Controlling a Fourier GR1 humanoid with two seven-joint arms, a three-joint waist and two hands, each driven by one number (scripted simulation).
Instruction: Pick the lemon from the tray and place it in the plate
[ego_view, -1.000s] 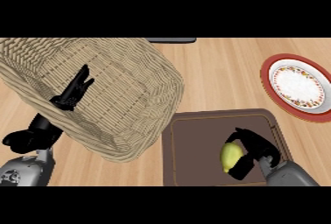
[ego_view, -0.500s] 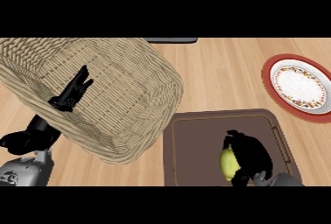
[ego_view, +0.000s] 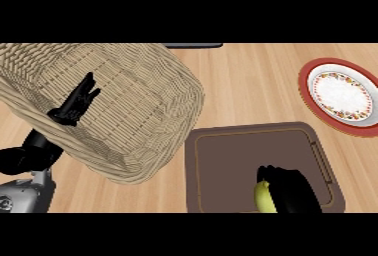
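Note:
A yellow lemon lies at the near edge of the dark brown tray and only its left side shows. My right hand covers it from the right with fingers curled round it. The plate, red-rimmed with a white centre, lies at the far right on the wooden counter. My left hand is at the left, at the near rim of the wicker basket, fingers inside it.
A large wicker basket fills the left half of the view and its rim comes close to the tray's left corner. A dark object shows at the counter's far edge. Bare wood lies between tray and plate.
My right hand has slid toward the near edge and closed further over the lemon, which now shows less. The left hand and basket have not moved.

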